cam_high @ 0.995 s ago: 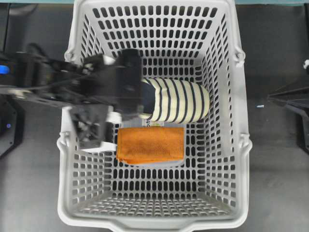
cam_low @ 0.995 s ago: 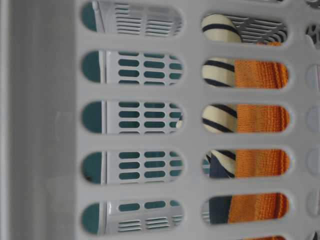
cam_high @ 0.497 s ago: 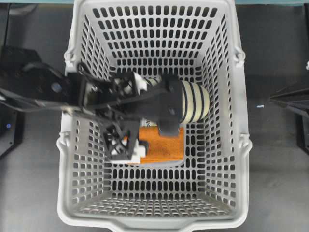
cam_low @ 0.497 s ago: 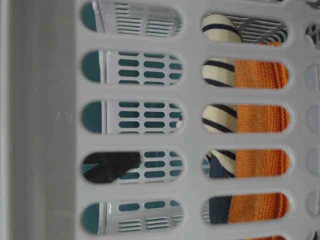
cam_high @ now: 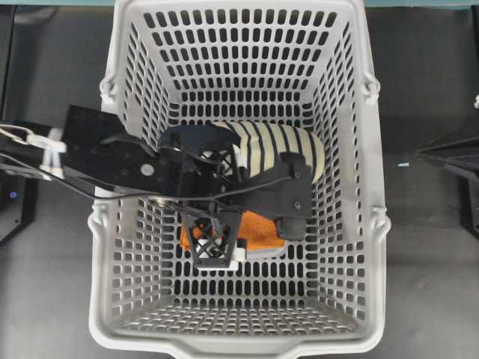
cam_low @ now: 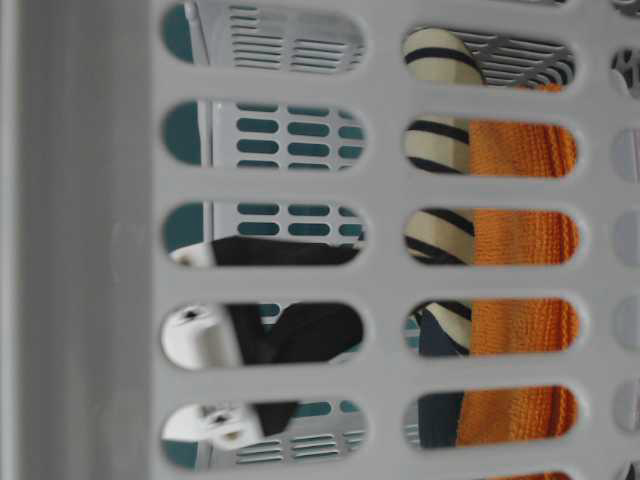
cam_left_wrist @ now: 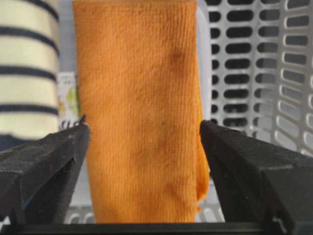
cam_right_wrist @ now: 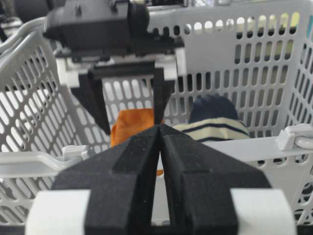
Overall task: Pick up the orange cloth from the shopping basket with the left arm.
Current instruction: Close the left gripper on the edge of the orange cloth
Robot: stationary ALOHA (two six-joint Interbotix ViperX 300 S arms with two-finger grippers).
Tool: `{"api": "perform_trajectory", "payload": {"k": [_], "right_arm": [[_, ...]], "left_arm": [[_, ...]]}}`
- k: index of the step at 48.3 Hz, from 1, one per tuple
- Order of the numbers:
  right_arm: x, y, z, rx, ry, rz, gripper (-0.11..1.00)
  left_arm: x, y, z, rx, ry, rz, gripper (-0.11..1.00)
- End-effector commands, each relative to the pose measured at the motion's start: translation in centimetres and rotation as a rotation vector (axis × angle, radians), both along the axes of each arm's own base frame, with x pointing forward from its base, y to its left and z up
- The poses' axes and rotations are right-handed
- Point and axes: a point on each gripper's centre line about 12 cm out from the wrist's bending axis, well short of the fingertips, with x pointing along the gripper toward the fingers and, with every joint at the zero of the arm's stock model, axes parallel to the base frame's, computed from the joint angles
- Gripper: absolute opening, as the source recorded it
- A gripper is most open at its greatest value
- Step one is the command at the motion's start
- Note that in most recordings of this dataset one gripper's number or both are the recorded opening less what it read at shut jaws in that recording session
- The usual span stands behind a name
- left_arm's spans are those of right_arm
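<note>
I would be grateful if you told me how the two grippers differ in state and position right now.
The left gripper is open, its fingers either side of the orange cloth inside the shopping basket. The right gripper is shut and holds nothing, staying outside the basket. Both have black fingers.

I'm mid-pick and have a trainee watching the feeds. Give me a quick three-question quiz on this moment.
1. True or false: the left gripper has shut on the orange cloth.
2. What lies beside the cloth in the basket? A) a bottle B) a striped slipper C) a sponge
3. Fill in: the right gripper sits ___ the basket, jaws together.

Key:
1. False: its fingers stand open, one on each side of the cloth.
2. B
3. outside
</note>
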Motion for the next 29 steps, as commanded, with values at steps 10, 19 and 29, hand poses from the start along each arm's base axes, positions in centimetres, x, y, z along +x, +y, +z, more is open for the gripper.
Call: {"api": "perform_trajectory", "payload": {"k": [10,19,29], "right_arm": [[0.2,0.0,0.7,0.003,-0.018,0.000,-0.01],[0.2,0.0,0.7,0.003,-0.017,0.001,-0.01],[0.2,0.0,0.7,0.003,-0.017,0.000,-0.01]], "left_arm": [[0.3,-0.1,-3.5,0.007,0.035,-0.005,0.88],[0.4,0.1,-3.8,0.007,0.023,-0.005,0.87],[0.0,0.0,-4.2,0.016,0.039,-0.022,0.82]]}}
